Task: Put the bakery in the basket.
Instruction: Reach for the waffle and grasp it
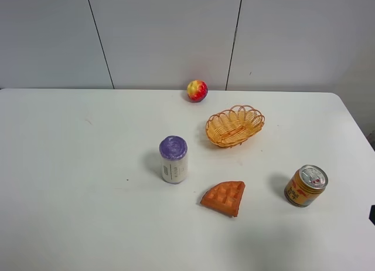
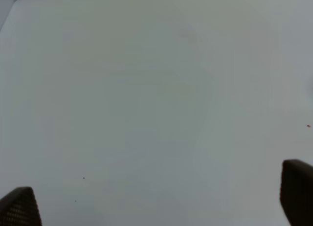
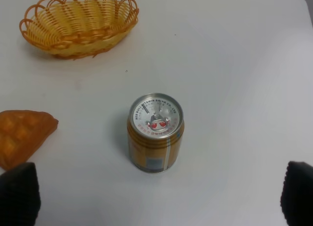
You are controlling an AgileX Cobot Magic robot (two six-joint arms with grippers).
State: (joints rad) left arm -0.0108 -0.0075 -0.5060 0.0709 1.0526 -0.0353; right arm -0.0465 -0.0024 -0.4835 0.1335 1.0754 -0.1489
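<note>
Most likely a lab or test room, not a home. Plain white table [image 1: 70,165] with rounded corner, set against bare grey wall panels [image 1: 164,36] split by dark seams. Unrelated props spaced well apart on it: orange-brown waffle wedge [image 1: 224,197], oval tan wicker basket [image 1: 235,125], orange drink can [image 1: 306,186], purple-lidded white jar [image 1: 174,159], red-yellow ball-like fruit [image 1: 197,90].

The left gripper [image 2: 158,199] hangs over a bare stretch of white table [image 2: 146,89], its jaws standing wide apart with nothing between them. Only the two dark fingertips [image 2: 19,209] show, one at each side, and the nearer-looking one has a fine ribbed texture. A tiny dark speck [image 2: 83,177] lies on the table just ahead of the ribbed fingertip. A small red speck [image 2: 308,125] lies ahead of the other fingertip. Well beyond the gripper, a rounded table corner is visible.
</note>
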